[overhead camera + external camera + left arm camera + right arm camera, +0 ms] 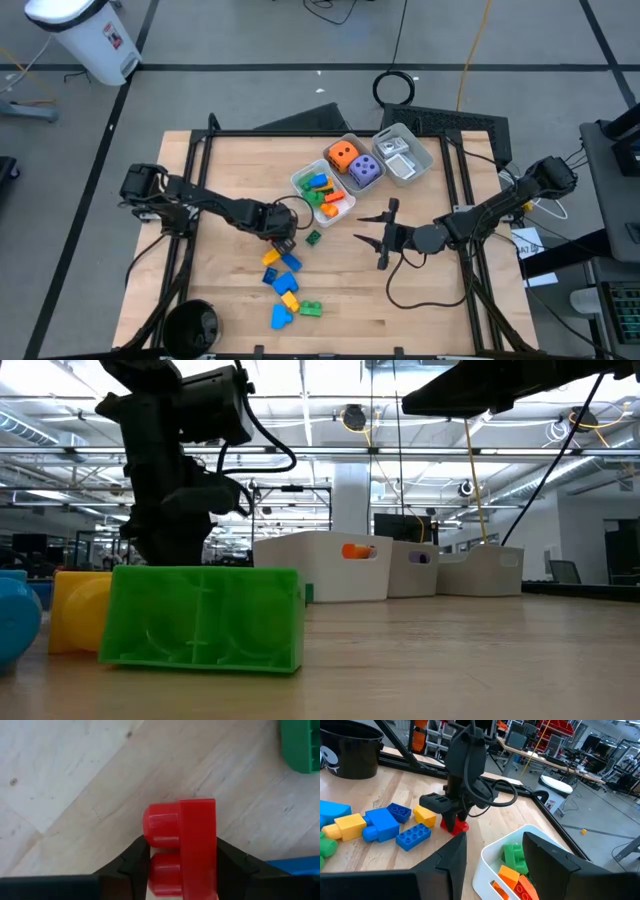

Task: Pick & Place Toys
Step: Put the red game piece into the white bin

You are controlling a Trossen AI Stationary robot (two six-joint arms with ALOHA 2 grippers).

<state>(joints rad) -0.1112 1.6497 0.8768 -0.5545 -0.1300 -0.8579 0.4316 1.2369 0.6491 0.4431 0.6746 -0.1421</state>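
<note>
Wooden table (65, 775) under a glossy red two-stud brick (182, 847) between jaws

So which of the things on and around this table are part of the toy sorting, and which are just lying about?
Part of the job:
red brick, held by the left gripper
loose bricks
green brick
orange die
purple die
sorted bricks

Lying about:
black bucket
white bin
cable coil
</note>
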